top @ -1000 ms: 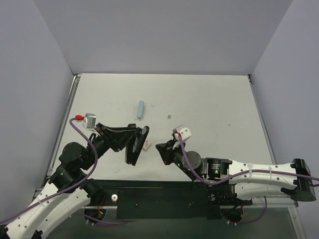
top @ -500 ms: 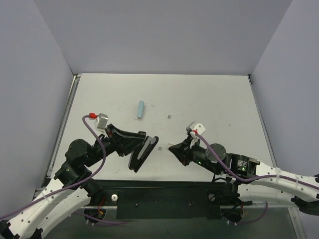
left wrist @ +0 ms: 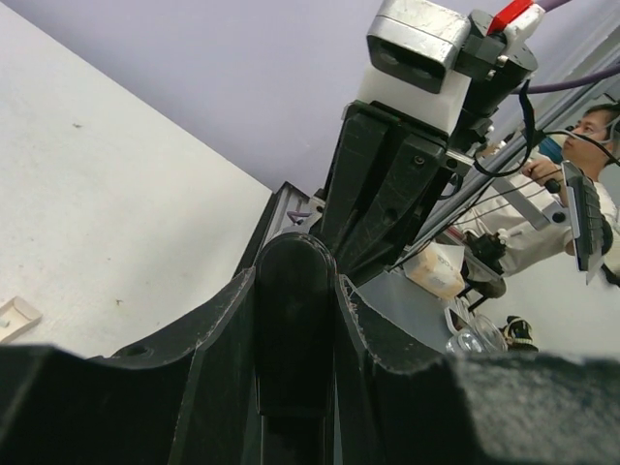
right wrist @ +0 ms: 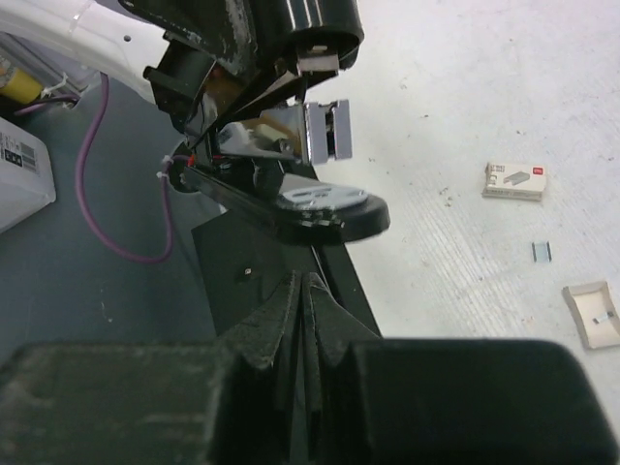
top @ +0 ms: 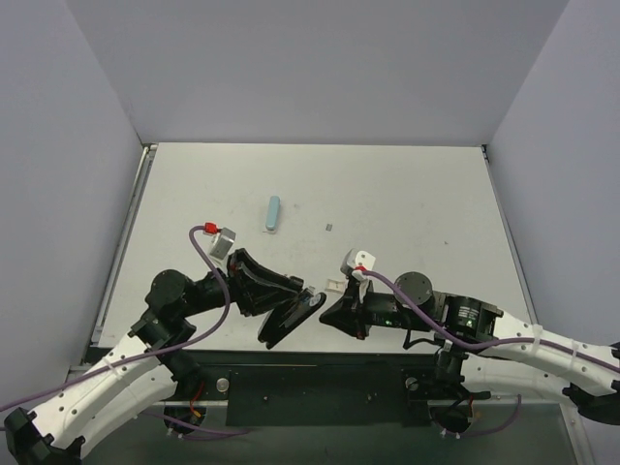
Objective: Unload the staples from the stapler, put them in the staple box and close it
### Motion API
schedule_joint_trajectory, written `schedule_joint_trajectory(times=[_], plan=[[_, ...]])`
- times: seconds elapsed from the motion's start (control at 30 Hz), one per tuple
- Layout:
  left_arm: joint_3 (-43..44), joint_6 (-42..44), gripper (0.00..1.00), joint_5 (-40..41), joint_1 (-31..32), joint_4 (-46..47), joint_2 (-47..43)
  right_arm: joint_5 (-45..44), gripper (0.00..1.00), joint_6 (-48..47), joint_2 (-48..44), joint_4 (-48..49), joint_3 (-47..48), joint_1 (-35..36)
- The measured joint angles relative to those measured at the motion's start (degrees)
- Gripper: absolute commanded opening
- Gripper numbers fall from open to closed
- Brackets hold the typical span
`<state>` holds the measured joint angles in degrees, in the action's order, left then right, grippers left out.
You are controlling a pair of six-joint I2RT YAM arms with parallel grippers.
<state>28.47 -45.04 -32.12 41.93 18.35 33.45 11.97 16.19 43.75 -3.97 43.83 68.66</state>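
The black stapler (top: 282, 329) is clamped in my left gripper (top: 294, 307) and held tilted over the table's near edge. In the left wrist view its rounded black end (left wrist: 294, 310) fills the gap between my left gripper's (left wrist: 295, 283) fingers. The right wrist view shows the stapler (right wrist: 312, 211) hinged open, with the silvery metal strip (right wrist: 325, 131) sticking out between top and base. My right gripper (top: 325, 314) is shut and empty, its tips (right wrist: 308, 283) just short of the stapler's base. I cannot tell whether staples sit in the strip.
A light-blue bar (top: 273, 214) lies at mid-table. A small staple box (right wrist: 515, 181), a loose bit of staples (right wrist: 542, 252) and an open cardboard tray (right wrist: 595, 315) lie on the table to the right of the stapler. The black base plate (top: 320, 392) runs along the near edge.
My left arm has carried the stapler to the right and toward the near edge. My right gripper has shifted right, then drawn back toward the near edge, staying shut.
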Motion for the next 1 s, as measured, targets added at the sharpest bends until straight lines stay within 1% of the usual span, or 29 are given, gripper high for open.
schedule_joint_trajectory(times=[0.23,0.47,0.7,0.83,1.0], plan=[[-0.55,-1.07,0.00,-3.15,1.27,4.33,1.92,3.08,0.00,-1.97,6.12,3.32,1.92,-0.46],[-1.07,-0.72,0.00,-2.93,2.36,5.81,1.62,8.46,0.00,-5.88,10.82,1.33,7.63,-2.16],[-1.07,2.29,0.00,-2.38,6.32,5.49,1.70,17.03,0.00,-8.63,15.21,-4.59,13.00,-4.28],[-1.07,4.50,0.00,-2.03,9.88,5.42,1.84,22.16,0.00,-9.99,17.84,-9.40,16.26,-4.61],[-0.85,6.78,0.00,0.24,13.18,4.59,2.40,25.57,0.00,-11.17,19.78,-16.13,20.13,-4.96]])
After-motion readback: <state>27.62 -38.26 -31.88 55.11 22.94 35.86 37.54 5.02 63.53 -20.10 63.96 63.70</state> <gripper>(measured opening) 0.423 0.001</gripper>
